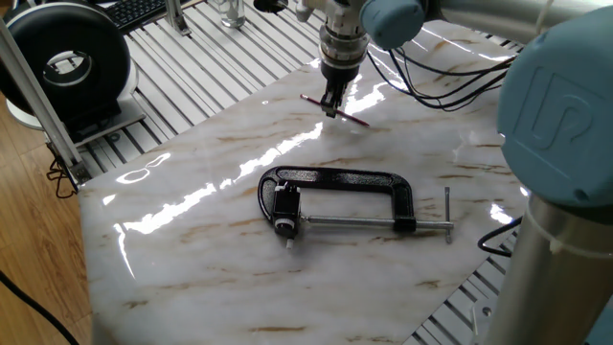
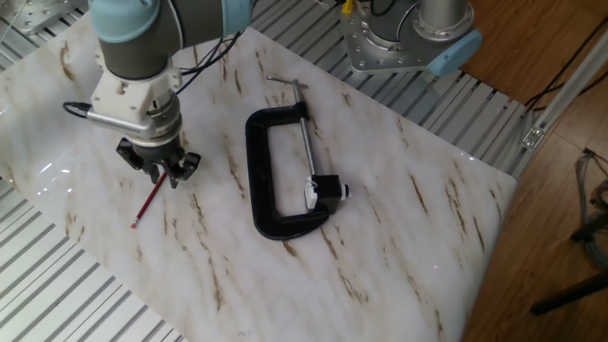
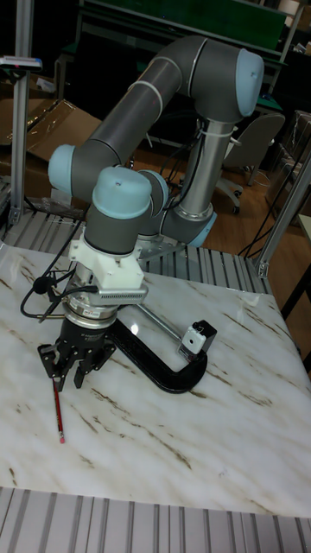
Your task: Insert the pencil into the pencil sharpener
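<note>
One gripper (image 2: 161, 172) | fingers narrow, straddling pencil (image 2: 144, 205) on table | sharpener (image 2: 326, 189) well apart

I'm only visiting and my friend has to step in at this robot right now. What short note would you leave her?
Gripper: low over the upper end of the pencil; it has not closed on it yet.
Pencil: flat on the marble table, away from the clamp.
Sharpener: held in the clamp's mouth.
Done: the arm is at the pencil.
Left: grip and lift the pencil, carry it over, push it into the sharpener.
</note>
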